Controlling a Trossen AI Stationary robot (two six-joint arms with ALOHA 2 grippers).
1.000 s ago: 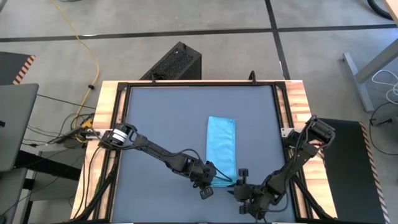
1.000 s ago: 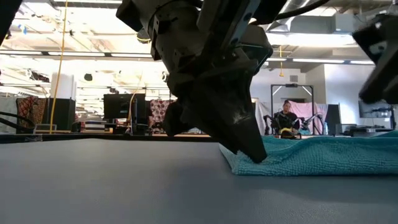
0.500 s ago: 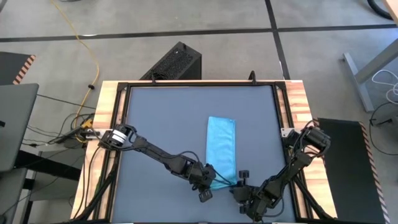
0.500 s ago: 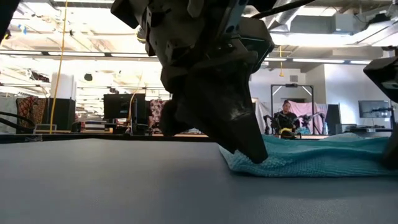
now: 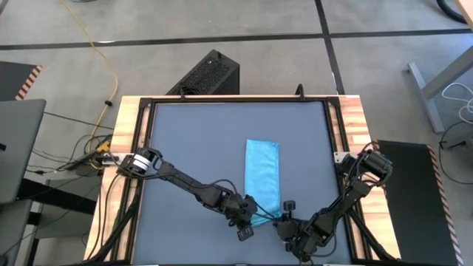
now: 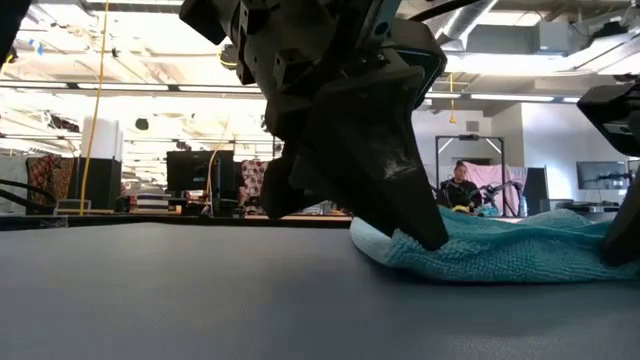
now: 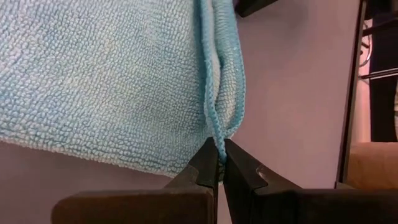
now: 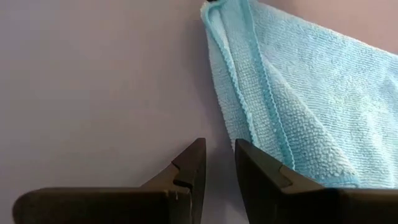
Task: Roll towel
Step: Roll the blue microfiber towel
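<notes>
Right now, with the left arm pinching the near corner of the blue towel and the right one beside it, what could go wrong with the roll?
1. The left gripper pinches only the hem at the towel's corner; that thin bite may slip out once it lifts.
2. The right gripper has its jaws slightly apart on bare table beside the other corner, holding nothing. With one corner led alone, the roll would likely skew.
3. Both grippers crowd the same near edge and could bump.

towel (image 5: pixel 263 174) lies on table (image 5: pixel 192 140), right of centre, about midway between front and back edges.
</notes>
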